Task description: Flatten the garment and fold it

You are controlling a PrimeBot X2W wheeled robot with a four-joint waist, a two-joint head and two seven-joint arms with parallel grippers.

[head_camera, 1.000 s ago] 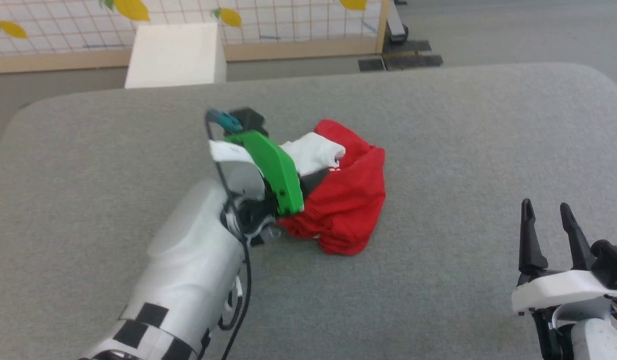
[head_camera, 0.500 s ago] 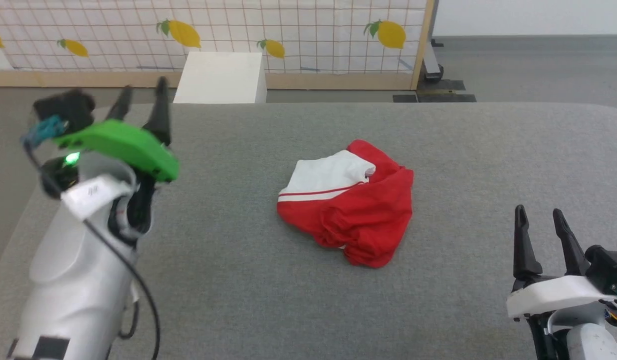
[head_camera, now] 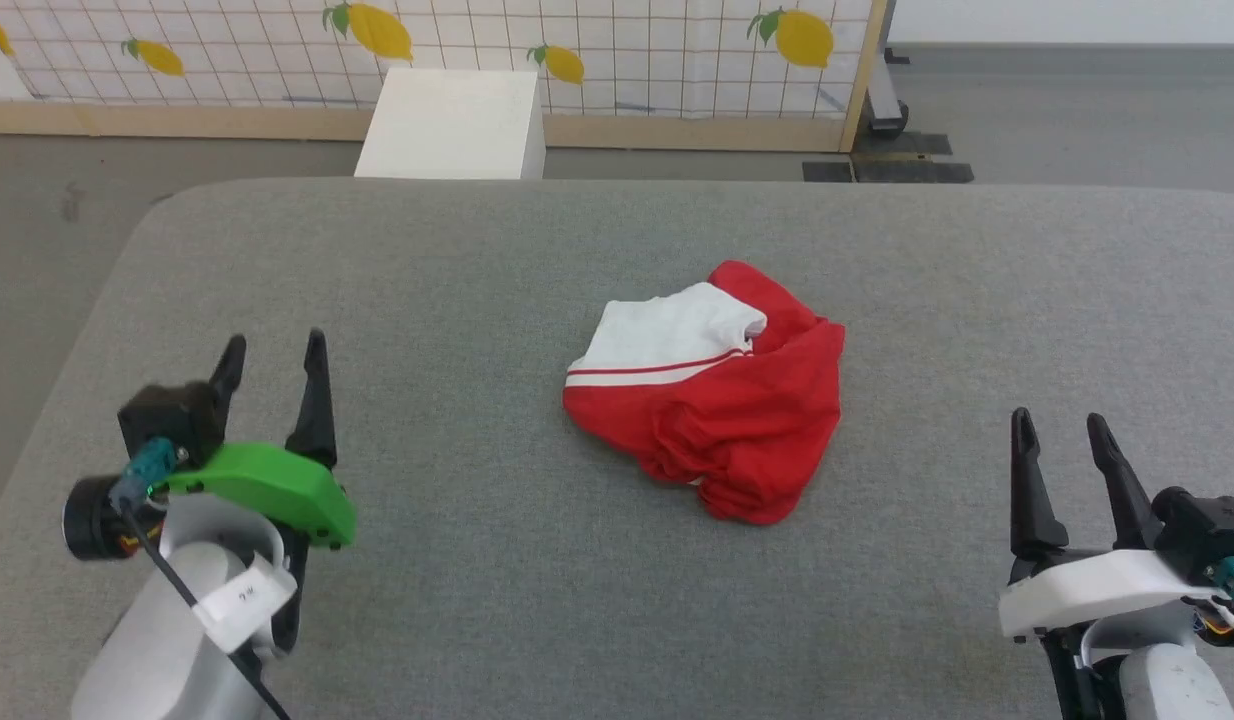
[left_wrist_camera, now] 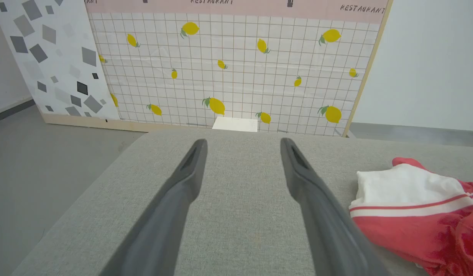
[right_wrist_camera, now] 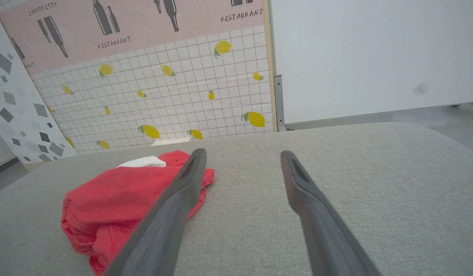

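Garment (head_camera: 712,420) bunched at centre of grey table (head_camera: 457,260), white sleeve uppermost; bare surface all round it out to the rounded edges. Left gripper (head_camera: 275,342) near-left, right gripper (head_camera: 1059,418) near-right, each well apart from the cloth, fingers pointing to the far edge, both spread wide and holding nothing.

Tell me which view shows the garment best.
Head view: the whole garment lies bunched on the table, unobstructed. Left wrist view crops it at the edge; in the right wrist view a finger overlaps it.

Grey fabric table (head_camera: 477,250); white box (head_camera: 452,125) behind it; lemon-print grid panel (head_camera: 627,50); grey floor (head_camera: 1077,110).
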